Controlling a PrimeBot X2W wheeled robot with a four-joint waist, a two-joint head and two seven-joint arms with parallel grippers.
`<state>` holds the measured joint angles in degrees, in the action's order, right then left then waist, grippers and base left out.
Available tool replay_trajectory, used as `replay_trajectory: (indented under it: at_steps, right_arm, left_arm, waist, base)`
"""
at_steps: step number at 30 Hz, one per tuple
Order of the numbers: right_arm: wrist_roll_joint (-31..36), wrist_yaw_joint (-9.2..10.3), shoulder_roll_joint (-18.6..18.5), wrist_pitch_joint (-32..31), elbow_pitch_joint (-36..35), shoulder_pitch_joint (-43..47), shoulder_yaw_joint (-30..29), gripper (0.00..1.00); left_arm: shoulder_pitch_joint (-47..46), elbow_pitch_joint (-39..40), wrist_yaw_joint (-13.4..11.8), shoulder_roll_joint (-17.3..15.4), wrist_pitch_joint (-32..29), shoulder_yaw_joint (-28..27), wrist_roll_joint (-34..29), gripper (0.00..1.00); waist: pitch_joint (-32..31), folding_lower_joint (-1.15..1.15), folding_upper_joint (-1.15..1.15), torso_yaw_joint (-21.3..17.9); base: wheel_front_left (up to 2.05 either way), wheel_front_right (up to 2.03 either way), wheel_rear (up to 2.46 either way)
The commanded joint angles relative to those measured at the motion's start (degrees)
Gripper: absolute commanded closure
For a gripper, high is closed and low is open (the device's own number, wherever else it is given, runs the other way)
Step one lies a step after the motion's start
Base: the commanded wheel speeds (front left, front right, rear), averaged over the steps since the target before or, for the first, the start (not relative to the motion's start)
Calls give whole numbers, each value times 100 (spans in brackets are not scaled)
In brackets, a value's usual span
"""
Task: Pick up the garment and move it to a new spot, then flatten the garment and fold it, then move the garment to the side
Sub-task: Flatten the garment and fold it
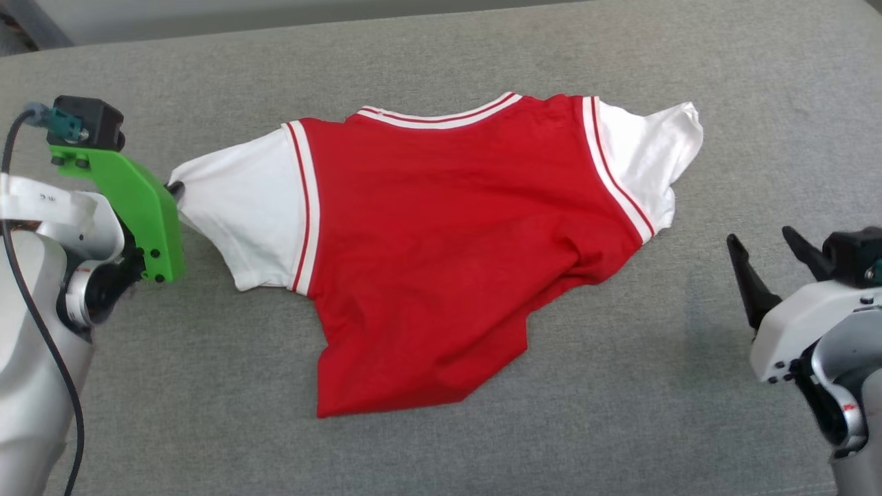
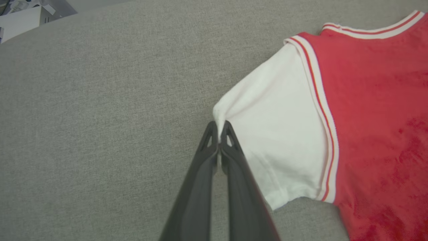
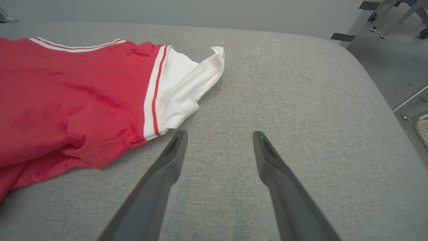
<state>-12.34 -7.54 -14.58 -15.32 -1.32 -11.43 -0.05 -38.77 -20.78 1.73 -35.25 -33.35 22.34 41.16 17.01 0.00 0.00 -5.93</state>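
The garment (image 1: pixel 441 227), a red jersey shirt with white short sleeves and striped trim, lies spread and somewhat crumpled on the grey padded surface, plain red side up. My left gripper (image 2: pixel 219 129) is shut on the outer tip of its left white sleeve (image 1: pixel 234 200), the cloth pinched between the two dark fingers. In the head view that gripper (image 1: pixel 176 187) is mostly hidden behind its green bracket. My right gripper (image 1: pixel 761 248) stands open to the right of the garment, apart from it. Its fingertips (image 3: pixel 179 137) hover over bare surface just below the other white sleeve (image 3: pixel 187 80).
The grey padded surface (image 1: pixel 620 386) runs wide around the garment. Its right edge rounds off (image 3: pixel 378 87) to a floor with metal frame legs (image 3: pixel 384 13). Boxes or papers (image 2: pixel 20 20) show beyond the far corner in the left wrist view.
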Motion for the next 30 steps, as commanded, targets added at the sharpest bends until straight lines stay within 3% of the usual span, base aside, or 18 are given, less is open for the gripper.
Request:
replay_trajectory:
  at_steps: [1, 7, 15, 22, 30]
  right_arm:
    - [-30, 5, -147, -387, -73, -219, -8, 0]
    - [-438, 5, -700, -2097, -82, -975, 8, 0]
    - [-770, 5, -1254, -3474, 465, -2151, 135, 0]
    - [-910, 5, -1524, -3721, 1159, -2946, 335, 0]
    - [-966, 5, -1568, -3662, 1889, -3586, 558, 0]
  left_arm:
    - [319, 432, -190, -71, -36, -67, 66, 100]
    - [1153, 2228, -786, -219, -316, -202, 215, 100]
    - [1467, 3425, -1091, -274, -429, -178, 150, 100]
    - [1387, 3750, -1087, -189, -367, -75, 65, 100]
    - [1171, 3806, -987, -26, -138, -66, 64, 100]
  waist:
    - [-46, 0, 0, 173]
    - [163, 0, 0, 481]
    - [563, 0, 0, 874]
    - [855, 0, 0, 1155]
    - [1146, 0, 0, 1361]
  base:
    - [0, 0, 0]
    - [0, 0, 0]
    - [0, 0, 0]
    - [0, 0, 0]
    - [0, 0, 0]
